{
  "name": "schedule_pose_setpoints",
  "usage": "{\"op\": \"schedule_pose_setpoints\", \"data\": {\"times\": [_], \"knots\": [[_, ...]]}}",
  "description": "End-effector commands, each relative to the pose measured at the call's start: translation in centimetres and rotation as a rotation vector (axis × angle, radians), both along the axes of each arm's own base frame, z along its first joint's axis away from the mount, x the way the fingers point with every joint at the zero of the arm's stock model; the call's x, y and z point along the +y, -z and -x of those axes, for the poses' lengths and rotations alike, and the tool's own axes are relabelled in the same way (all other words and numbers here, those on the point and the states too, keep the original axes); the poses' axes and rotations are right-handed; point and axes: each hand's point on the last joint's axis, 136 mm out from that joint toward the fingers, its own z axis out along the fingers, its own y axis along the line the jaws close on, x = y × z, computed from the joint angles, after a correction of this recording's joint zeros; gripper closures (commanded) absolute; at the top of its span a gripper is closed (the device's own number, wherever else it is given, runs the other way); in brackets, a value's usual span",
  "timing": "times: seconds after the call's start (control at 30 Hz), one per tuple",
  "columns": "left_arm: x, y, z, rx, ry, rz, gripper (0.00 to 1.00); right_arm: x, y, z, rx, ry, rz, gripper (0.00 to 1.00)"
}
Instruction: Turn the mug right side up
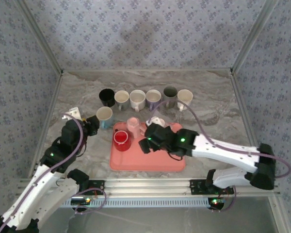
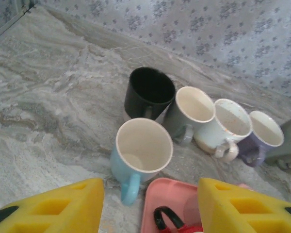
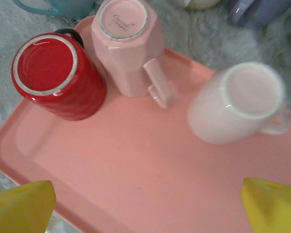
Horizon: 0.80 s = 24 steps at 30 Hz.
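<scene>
- Hovering above the pink tray (image 3: 136,165), the right hand (image 3: 145,204) has its yellow pads spread wide apart, with nothing between them.
- Tray position: on the table (image 1: 208,116), close to the near edge, about midway along it.
- Three mugs stand upside down on the tray, bases up:
  - red mug (image 3: 56,75), black handle, at the tray's far-left part;
  - pink mug (image 3: 128,43), faceted sides, just beside the red one on the far side, handle turned towards the white mug; I cannot tell whether it touches the red mug;
  - white mug (image 3: 237,104), apart from the other two, towards the tray's far-right part.
- Left hand (image 2: 150,206): pads apart and gripping nothing. It is high over the table, near the tray's far-left corner.
- Light blue mug (image 2: 140,150): upright on the table, mouth up, just beyond the left hand and beside the tray's far-left corner. Its handle points back towards the hand.
- A row of six upright mugs runs parallel to the far edge, past the tray. It starts with the black mug (image 2: 148,92) at the left end, followed by a grey mug (image 2: 191,109), a speckled white mug (image 2: 225,126) and a lavender mug (image 2: 262,136). A dark grey mug (image 1: 170,96) and a cream mug (image 1: 185,98) close the right end.
- Neighbouring mugs in the row stand close together, all with mouths up.
</scene>
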Motion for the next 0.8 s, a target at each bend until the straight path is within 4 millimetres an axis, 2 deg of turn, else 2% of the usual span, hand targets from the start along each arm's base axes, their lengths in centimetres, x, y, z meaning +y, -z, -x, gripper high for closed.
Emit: {"op": "schedule_pose_setpoints", "data": {"times": [0.0, 0.1, 0.17, 0.27, 0.43, 0.6, 0.77], "knots": [[-0.8, -2.1, 0.7, 0.031, 0.103, -0.087, 0.46, 3.7, -2.0, -1.0, 0.067, 0.215, -0.177, 0.00], [-0.8, -2.5, 1.0, 0.045, 0.136, -0.152, 0.45, 6.2, -0.5, -0.9, 0.160, 0.311, -0.147, 0.00], [-0.3, -2.8, 1.1, 0.009, 0.130, -0.183, 0.45, 7.8, 1.3, -0.9, 0.214, 0.373, -0.094, 0.00], [0.2, -2.7, 1.4, -0.068, 0.123, -0.185, 0.45, 9.2, 3.0, -1.1, 0.259, 0.457, -0.019, 0.00], [-0.1, -3.5, 2.4, -0.160, 0.177, -0.161, 0.44, 10.3, 4.3, -1.7, 0.253, 0.483, 0.062, 0.00], [-0.8, -3.3, 2.6, -0.158, 0.221, -0.167, 0.44, 10.4, 5.1, -2.7, 0.231, 0.487, 0.128, 0.00], [-1.1, -3.3, 2.4, -0.163, 0.238, -0.158, 0.44, 12.0, 5.8, -2.9, 0.259, 0.442, 0.106, 0.00]]}}
